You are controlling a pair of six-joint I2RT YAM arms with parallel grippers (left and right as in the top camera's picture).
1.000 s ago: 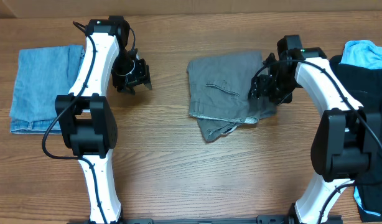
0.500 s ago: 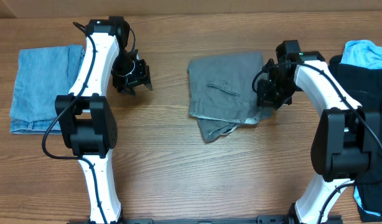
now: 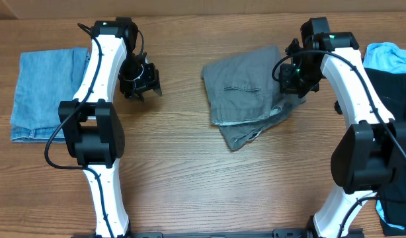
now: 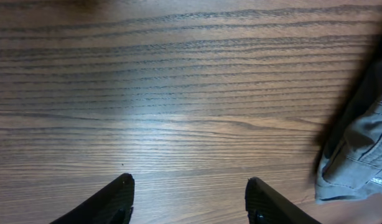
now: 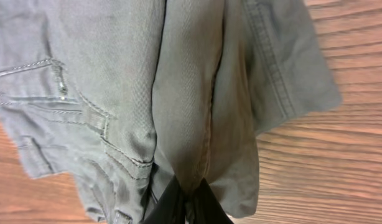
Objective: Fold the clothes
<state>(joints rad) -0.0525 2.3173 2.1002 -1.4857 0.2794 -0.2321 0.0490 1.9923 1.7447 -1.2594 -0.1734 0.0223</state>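
Note:
The grey shorts lie folded in the middle of the wooden table, a rumpled part sticking out at the front. My right gripper is shut on the right edge of the shorts and lifts that edge off the table. In the right wrist view the grey fabric bunches into a fold pinched between the black fingertips. My left gripper stands open over bare wood, left of the shorts. In its wrist view nothing lies between the fingers, and a corner of grey cloth shows at the right.
Folded blue denim lies at the far left of the table. A black garment with a light blue one on top sits at the far right. Bare wood runs along the front.
The right gripper closed on the right edge of the shorts and rose toward the back, dragging the shorts slightly right. The left arm has not moved.

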